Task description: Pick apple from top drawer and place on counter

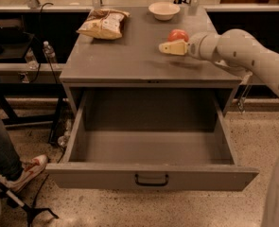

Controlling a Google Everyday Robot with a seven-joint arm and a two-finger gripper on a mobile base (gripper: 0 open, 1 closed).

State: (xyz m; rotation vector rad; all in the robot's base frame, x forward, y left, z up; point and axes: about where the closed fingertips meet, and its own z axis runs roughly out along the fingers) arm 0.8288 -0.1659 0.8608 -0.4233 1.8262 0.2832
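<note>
The apple is red-orange and rests on the grey counter at its right side, in front of the white bowl. My gripper reaches in from the right just above the counter, pointing left. It is open, with its cream finger right in front of the apple and not closed on it. The top drawer is pulled fully out below the counter. Its grey floor is bare and its dark handle sits at the centre of the front panel.
A white bowl stands at the back of the counter. A chip bag lies at the back left. A person's leg and shoe are at the lower left. A water bottle stands to the left of the cabinet.
</note>
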